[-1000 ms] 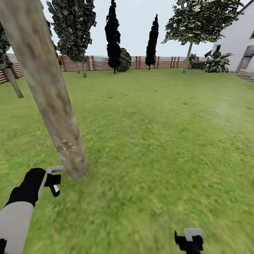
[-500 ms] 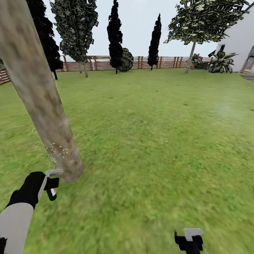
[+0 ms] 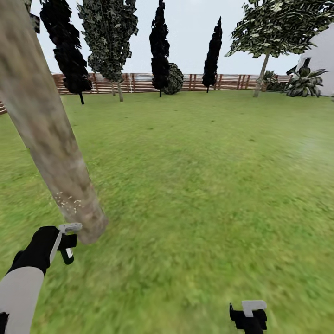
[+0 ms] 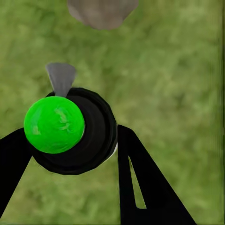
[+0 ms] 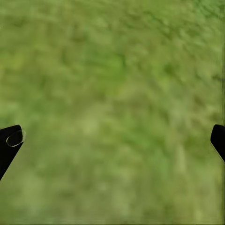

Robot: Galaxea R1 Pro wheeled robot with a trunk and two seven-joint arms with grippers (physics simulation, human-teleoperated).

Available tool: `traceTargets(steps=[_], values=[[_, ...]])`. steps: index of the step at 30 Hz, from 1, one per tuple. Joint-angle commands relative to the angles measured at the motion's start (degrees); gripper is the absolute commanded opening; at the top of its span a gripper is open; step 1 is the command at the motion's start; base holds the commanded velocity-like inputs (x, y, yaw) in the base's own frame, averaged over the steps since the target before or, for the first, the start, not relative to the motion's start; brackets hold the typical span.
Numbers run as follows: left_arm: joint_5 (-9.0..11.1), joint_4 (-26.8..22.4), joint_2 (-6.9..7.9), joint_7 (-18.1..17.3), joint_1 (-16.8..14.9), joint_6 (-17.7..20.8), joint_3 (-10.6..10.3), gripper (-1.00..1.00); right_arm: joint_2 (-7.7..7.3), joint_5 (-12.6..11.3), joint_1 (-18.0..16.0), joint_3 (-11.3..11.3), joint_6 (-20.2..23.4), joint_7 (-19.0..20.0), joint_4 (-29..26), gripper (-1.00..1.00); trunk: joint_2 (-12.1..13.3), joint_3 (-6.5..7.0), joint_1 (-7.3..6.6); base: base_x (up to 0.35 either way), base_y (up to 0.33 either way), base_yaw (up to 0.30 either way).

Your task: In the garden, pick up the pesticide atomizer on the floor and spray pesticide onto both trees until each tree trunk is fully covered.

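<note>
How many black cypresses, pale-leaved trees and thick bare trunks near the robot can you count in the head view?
Black cypresses: 3
Pale-leaved trees: 2
Thick near trunk: 1
Total: 6

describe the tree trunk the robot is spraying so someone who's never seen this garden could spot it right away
Start at the left side of the lawn in the head view, just ahead of the left gripper holding the atomizer. The tree trunk is the thick, bare, mottled grey-tan column there. Unlike the thin-stemmed trees by the fence, it is close, far wider, and flecked with white specks low down.
</note>
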Motion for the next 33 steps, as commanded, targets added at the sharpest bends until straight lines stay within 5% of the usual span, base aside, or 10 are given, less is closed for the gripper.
traceTargets(steps=[1, 14, 33], values=[[0.03, 0.41, 0.09, 0.02, 0.01, 0.0, 0.03, -1.0, 0.0, 0.0, 0.0, 0.0, 0.0, 0.0, 0.0, 1.0, 0.0, 0.0, 0.0, 0.231, -0.2, 0.143], [0.16, -0.07, -0.21, 4.2, 1.18, -0.11, 0.01, -1.0, 0.0, 0.0, 0.0, 0.0, -0.08, 0.0, 0.0, 1.0, 0.0, 0.0, 0.0, 0.065, -0.054, 0.267], [0.06, -0.66, -0.83, 4.35, 1.16, -0.08, -0.26, -1.0, 0.0, 0.0, 0.0, 0.0, -0.09, -0.18, 0.0, 1.0, 0.0, 0.0, 0.0, 0.161, -0.222, 0.02]])
